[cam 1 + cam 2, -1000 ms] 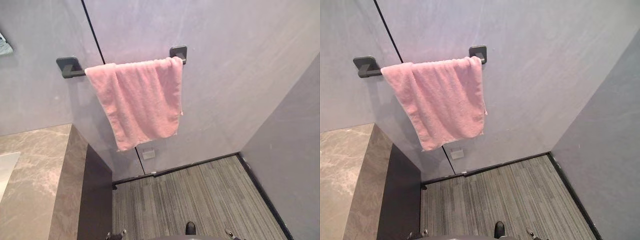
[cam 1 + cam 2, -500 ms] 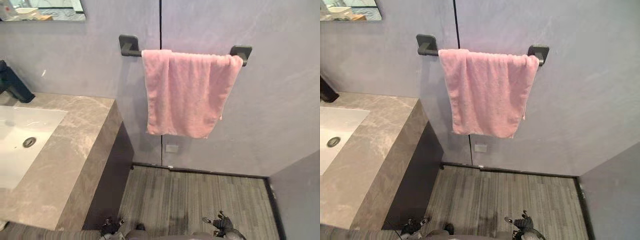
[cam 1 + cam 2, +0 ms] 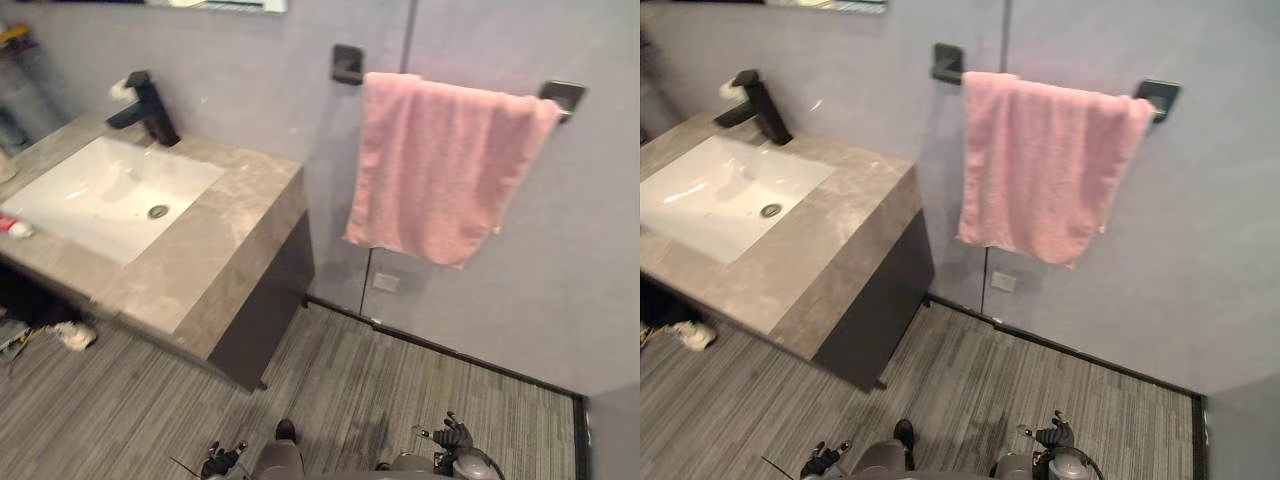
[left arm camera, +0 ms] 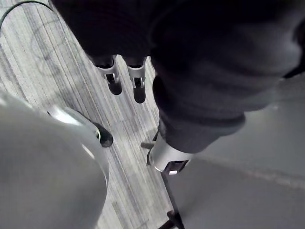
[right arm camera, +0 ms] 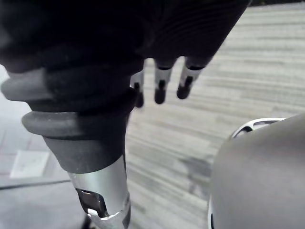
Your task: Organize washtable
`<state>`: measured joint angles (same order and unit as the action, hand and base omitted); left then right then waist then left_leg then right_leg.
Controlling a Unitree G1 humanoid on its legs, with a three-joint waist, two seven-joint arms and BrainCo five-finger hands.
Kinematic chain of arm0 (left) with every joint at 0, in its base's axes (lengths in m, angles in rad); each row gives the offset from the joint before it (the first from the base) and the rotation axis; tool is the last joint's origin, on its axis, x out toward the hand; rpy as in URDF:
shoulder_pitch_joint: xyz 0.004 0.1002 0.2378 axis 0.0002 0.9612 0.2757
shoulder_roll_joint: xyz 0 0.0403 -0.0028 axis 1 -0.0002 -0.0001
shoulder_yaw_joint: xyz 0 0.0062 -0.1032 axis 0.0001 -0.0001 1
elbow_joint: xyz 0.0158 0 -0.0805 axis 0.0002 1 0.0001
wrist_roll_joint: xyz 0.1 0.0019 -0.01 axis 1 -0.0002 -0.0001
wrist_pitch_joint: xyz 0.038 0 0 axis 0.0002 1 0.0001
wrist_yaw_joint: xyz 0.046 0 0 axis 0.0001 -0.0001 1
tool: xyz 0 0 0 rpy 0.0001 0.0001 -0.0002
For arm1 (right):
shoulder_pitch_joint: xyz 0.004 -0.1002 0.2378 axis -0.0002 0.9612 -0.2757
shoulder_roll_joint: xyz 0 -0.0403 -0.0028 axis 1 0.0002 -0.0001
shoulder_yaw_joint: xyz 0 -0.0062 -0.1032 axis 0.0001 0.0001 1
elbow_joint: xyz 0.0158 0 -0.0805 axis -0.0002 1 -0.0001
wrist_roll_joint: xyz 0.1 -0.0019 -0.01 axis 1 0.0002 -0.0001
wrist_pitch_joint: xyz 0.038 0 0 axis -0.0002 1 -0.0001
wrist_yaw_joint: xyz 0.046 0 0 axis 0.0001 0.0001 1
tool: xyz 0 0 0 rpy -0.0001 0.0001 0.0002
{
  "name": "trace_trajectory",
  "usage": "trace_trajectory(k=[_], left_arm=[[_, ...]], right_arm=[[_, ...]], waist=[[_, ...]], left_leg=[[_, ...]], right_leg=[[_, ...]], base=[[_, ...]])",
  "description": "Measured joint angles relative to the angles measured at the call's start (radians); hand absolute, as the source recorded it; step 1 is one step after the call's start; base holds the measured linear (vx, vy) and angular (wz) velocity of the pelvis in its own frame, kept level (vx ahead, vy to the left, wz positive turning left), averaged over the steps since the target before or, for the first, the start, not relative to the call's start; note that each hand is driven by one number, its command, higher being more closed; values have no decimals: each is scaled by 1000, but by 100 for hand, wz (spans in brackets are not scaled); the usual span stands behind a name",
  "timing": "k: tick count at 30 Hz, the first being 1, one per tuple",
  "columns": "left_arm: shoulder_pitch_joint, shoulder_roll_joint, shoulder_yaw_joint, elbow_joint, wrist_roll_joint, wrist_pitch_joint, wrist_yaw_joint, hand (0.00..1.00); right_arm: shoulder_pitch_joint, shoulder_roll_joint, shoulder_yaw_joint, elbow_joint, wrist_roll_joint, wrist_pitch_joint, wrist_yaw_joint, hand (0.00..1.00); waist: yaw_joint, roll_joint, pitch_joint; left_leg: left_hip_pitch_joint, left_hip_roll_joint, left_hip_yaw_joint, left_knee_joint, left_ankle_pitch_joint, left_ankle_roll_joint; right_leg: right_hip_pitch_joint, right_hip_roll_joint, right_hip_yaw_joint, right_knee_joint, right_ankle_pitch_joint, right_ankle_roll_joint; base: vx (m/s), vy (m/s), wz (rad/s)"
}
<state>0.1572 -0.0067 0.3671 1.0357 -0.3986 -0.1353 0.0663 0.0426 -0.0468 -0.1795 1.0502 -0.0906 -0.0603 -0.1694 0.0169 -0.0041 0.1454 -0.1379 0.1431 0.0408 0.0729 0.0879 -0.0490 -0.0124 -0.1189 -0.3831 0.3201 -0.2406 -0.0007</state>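
Observation:
The washtable [image 3: 225,265] is a grey marble counter at the left with a white sink [image 3: 100,195] and a black faucet [image 3: 150,105]. A small red and white tube [image 3: 12,227] lies at the sink's left edge. On the wall to the right, a pink towel [image 3: 440,165] hangs over a black rail [image 3: 348,62]. My left hand [image 3: 222,462] and right hand [image 3: 450,438] hang low above the floor, far from the counter. In the wrist views the left hand's fingers [image 4: 114,76] and the right hand's fingers [image 5: 162,86] are straight, with nothing in them.
Grey striped floor [image 3: 340,380] spreads between me and the wall. The counter's dark cabinet side [image 3: 265,310] juts out at the left. A white shoe-like thing [image 3: 70,335] lies on the floor under the counter's front edge. A socket plate [image 3: 384,283] sits low on the wall.
The camera has swung left, so the sink, faucet and most of the counter have come into view. The towel hangs on the rail as before. Both hands stay low.

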Motion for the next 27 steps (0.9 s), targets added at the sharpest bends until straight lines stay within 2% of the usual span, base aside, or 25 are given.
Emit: trace_trajectory(k=[1,2,3,4,5,6,7,8,9,10,11,12,13,14,16,20,25,26,27], left_arm=[[-4,10,14,0,0,2,-1,0],[-7,15,30,0,1,5,-1,0],[-4,21,48,16,4,12,0,0],[10,8,54,20,17,20,0,0],[15,12,50,17,23,19,-1,0],[9,24,46,17,40,15,-2,0],[4,31,56,26,43,22,-1,0],[22,40,55,45,58,45,-2,0],[31,41,55,50,61,46,-2,0],[42,33,54,59,80,53,-3,0],[39,30,51,57,101,58,-7,0],[48,40,36,56,108,59,-6,0],[57,66,6,58,129,64,-7,0],[57,81,-27,58,139,65,-7,0],[52,89,-76,59,158,64,-7,0],[44,109,-125,64,177,60,-1,0],[40,110,-139,61,196,44,6,0],[39,109,-138,60,196,41,7,0],[38,105,-139,53,196,37,11,0]], right_arm=[[-3,11,-12,3,1,0,0,0],[-3,23,-24,4,6,0,0,0],[-2,28,-59,1,22,-2,-1,0],[2,29,-94,-19,57,-4,0,0],[4,30,-104,-16,71,-7,2,0],[11,34,-127,-5,95,-7,0,0],[17,41,-148,-2,118,-11,-1,0],[33,46,-187,3,149,-11,-3,0],[44,44,-202,5,162,-10,-3,0],[77,37,-220,4,166,-10,-3,0],[87,36,-248,8,172,-7,-3,0],[89,37,-253,17,173,-4,-3,0],[95,44,-250,31,172,-3,-1,0],[97,51,-252,34,176,-3,-3,0],[97,49,-252,33,180,-3,-4,0],[100,49,-240,24,177,-1,-14,0],[103,47,-205,21,179,5,-28,0],[103,46,-204,19,178,5,-28,0],[112,49,-204,-7,179,7,-28,0]], waist=[[-3,0,3],[-2,-10,11],[-3,-16,17],[-13,7,25],[-17,22,28],[-46,-24,19],[-51,-17,19],[-48,-17,15],[-51,-28,18],[-58,-11,9],[-51,-9,4],[-46,-13,-2],[-53,-29,-12],[-55,-33,-15],[-56,-33,-17],[-53,-30,-12],[-55,-36,-7],[-55,-37,-6],[-58,-31,1]], left_leg=[[-11,9,45,15,-18,11],[-43,27,100,97,-41,40],[-86,70,217,297,-88,92],[-112,80,303,357,-92,118],[-114,61,299,319,-68,123],[-70,8,263,178,-63,97],[-60,26,303,223,-118,117],[-11,61,368,326,-219,68],[15,72,378,335,-237,45],[54,91,376,272,-252,3],[63,43,365,212,-212,3],[66,18,361,172,-195,11],[74,-35,338,91,-149,23],[96,-76,317,-7,-96,26],[147,-110,295,-156,-15,33],[148,-130,281,-178,-15,34],[130,-145,280,-178,-22,47],[129,-146,278,-178,-22,47],[126,-142,253,-178,-23,47]], right_leg=[[10,-9,-26,-19,23,8],[13,-25,-51,-22,34,16],[27,-45,-91,-1,37,21],[28,-41,-120,45,34,18],[14,-27,-86,40,4,22],[34,-1,-60,-96,54,-13],[60,-11,-122,-116,78,20],[87,-40,-181,-124,95,42],[104,-53,-203,-126,100,51],[119,-67,-253,-134,111,74],[118,-90,-276,-139,122,84],[112,-98,-276,-152,135,83],[113,-117,-278,-185,158,87],[110,-133,-289,-195,189,108],[109,-138,-293,-201,219,105],[97,-162,-278,-169,233,107],[81,-178,-265,-158,235,101],[79,-180,-264,-146,233,97],[58,-181,-205,-79,212,62]], base=[[22,97,80],[59,68,68],[70,35,98],[4,67,132],[-55,57,195],[-69,55,187],[-45,44,192],[1,64,125],[4,154,146],[56,230,133],[42,285,118],[13,299,89],[-27,251,72],[-29,189,73],[-103,115,48],[-109,55,9],[-107,13,-1],[-94,-5,34],[-77,-9,42]])
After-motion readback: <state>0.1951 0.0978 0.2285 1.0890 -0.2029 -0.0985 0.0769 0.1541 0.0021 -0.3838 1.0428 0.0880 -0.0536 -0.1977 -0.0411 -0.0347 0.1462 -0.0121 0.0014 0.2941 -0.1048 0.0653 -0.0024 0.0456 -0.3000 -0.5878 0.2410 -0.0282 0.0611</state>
